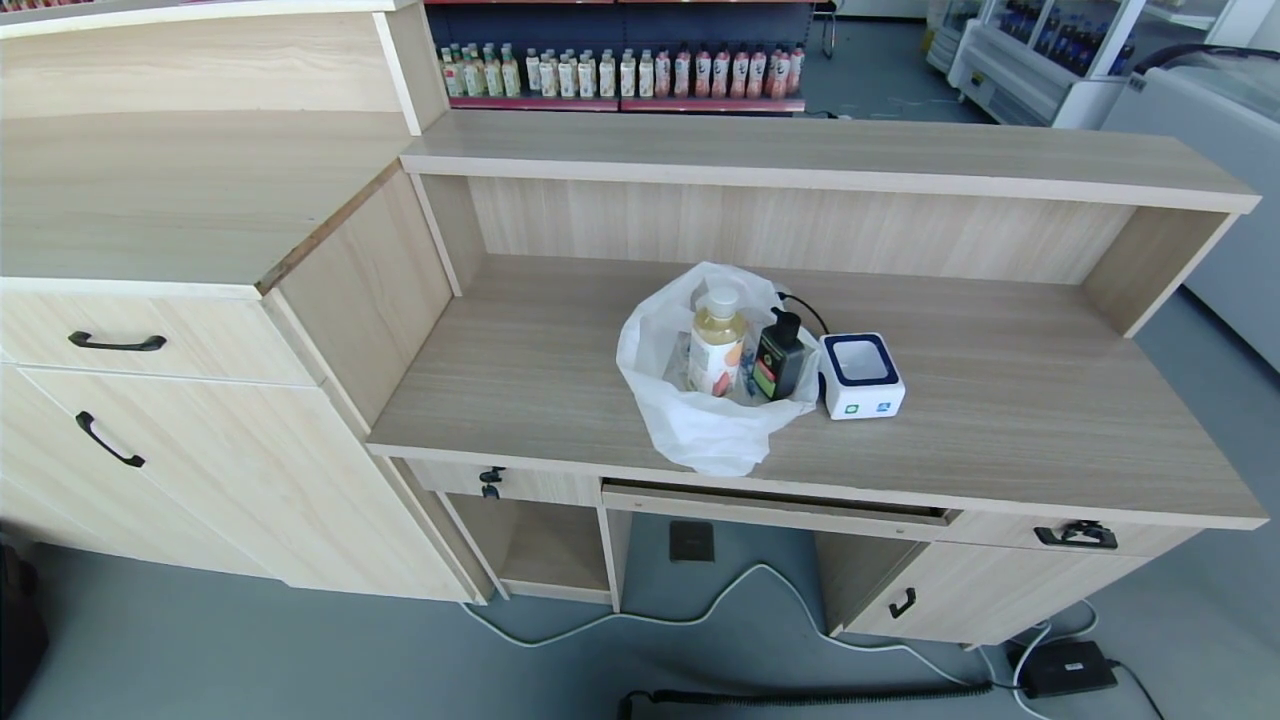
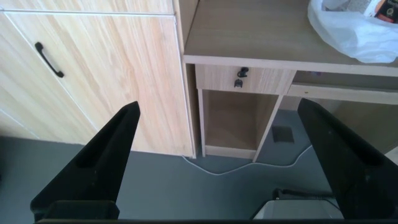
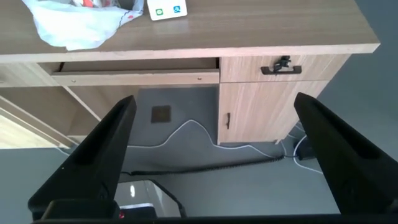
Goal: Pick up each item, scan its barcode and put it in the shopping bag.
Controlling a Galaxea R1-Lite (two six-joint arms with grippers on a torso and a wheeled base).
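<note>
Left hand and right hand, both spread wide and empty, hang below the pale wooden desk, well apart from its white plastic shopping bag.

We record a light wood table with a raised ledge along its far side and black-handled drawers beneath. A taller matching cabinet adjoins it on the left. The floor is grey, with cables trailing under the table. Behind the table, we note a shelf of bottles and glass-fronted coolers
</note>
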